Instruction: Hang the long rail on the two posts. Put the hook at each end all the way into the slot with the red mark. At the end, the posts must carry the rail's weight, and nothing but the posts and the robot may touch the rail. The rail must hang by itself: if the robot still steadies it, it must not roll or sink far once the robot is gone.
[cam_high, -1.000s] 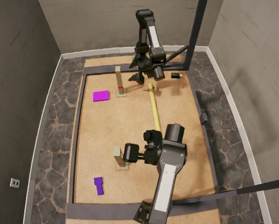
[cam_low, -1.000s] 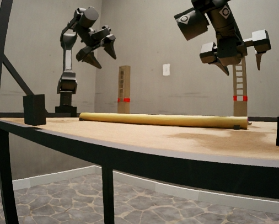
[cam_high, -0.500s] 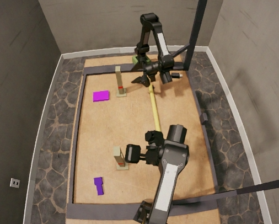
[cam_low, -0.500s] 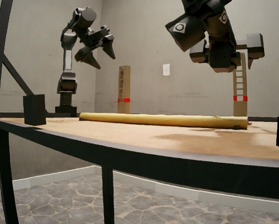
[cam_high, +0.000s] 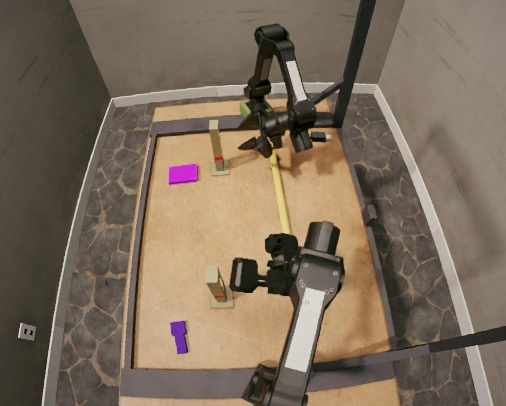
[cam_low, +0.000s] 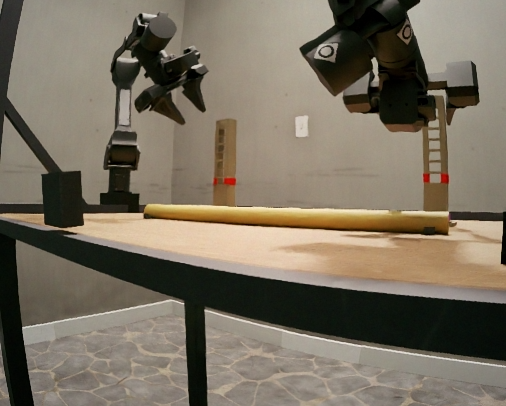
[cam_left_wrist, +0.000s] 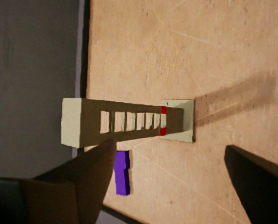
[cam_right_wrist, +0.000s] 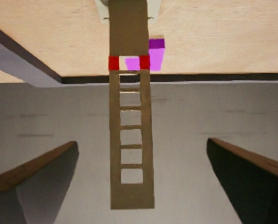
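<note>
Rail location: the long yellow rail (cam_high: 279, 192) (cam_low: 295, 218) lies on the table top (cam_high: 240, 215) (cam_low: 165, 237), off both posts.
Rail end, left-arm side: hidden beneath the arm in the top view.
Left gripper (cam_high: 262, 263) (cam_low: 193, 116) (cam_left_wrist: 171, 145): fingers wide, nothing between them; raised above the table top.
Right gripper (cam_high: 241, 137) (cam_low: 417, 117) (cam_right_wrist: 142, 142): fingers wide, nothing between them; raised above the table top.
Left-side post (cam_high: 216, 286) (cam_low: 225, 197) (cam_left_wrist: 174, 120): upright; red mark at the lowest slot.
Right-side post (cam_high: 216, 142) (cam_low: 436, 199) (cam_right_wrist: 129, 37): upright; red mark at the lowest slot.
Purple block (cam_high: 179, 336) (cam_left_wrist: 122, 172): flat, near the left-side post.
Magenta block (cam_high: 183, 174) (cam_right_wrist: 157, 57): flat, near the right-side post.
</note>
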